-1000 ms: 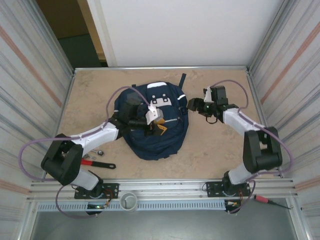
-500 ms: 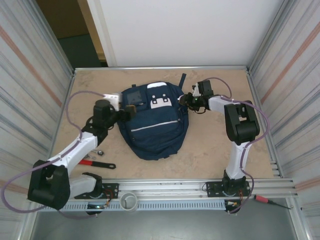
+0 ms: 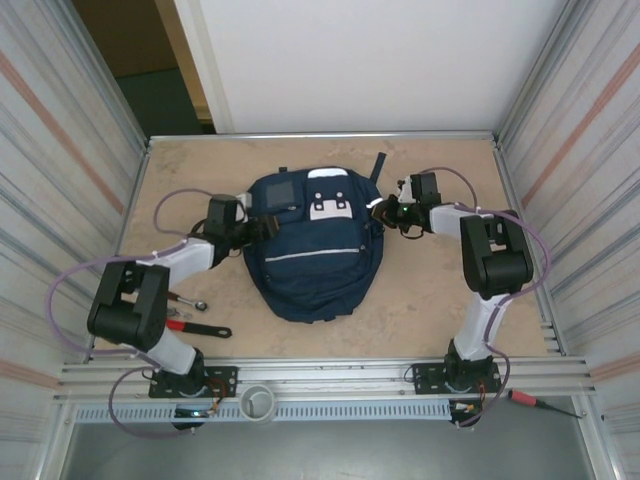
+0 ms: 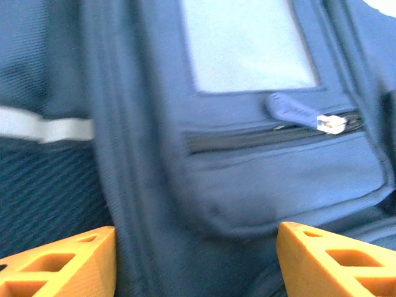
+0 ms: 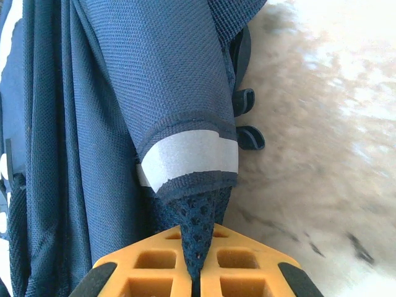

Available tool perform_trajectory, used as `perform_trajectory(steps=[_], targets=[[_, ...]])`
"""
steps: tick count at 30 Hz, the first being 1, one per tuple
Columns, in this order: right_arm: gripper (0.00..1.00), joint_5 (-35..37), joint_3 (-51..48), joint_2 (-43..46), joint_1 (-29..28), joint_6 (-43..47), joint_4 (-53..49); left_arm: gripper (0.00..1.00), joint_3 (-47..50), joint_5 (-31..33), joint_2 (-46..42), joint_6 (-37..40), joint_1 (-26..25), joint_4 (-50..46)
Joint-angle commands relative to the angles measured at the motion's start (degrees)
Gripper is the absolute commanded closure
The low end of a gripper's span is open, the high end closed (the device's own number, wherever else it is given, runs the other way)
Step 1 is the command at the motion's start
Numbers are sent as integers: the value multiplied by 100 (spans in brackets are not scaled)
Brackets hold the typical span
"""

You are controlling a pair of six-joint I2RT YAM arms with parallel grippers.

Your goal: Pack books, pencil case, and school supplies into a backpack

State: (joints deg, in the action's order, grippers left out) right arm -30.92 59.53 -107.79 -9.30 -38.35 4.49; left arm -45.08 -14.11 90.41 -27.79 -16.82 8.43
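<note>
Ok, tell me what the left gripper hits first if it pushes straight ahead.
The left gripper, jaws open, faces the backpack at close range. It would most likely meet the zip pocket first.

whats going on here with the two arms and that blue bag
Two arms are working on a navy backpack lying flat on the table. The right gripper is shut on a mesh strap end at the bag's right side. The left gripper is open at the bag's left side, facing a closed zip pocket, holding nothing. A red wrench lies near the left arm's base.
</note>
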Motion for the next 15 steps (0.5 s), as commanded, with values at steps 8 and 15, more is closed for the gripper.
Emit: perform_trajectory(steps=[8,15], targets=[[83,430,-694,1225,636,552,-586,35,-1358,-100,892,249,-656,-216],[70,1322,-626,2312,670,1083,-1246,32,-1033,1020,-47,808,-665,-193]])
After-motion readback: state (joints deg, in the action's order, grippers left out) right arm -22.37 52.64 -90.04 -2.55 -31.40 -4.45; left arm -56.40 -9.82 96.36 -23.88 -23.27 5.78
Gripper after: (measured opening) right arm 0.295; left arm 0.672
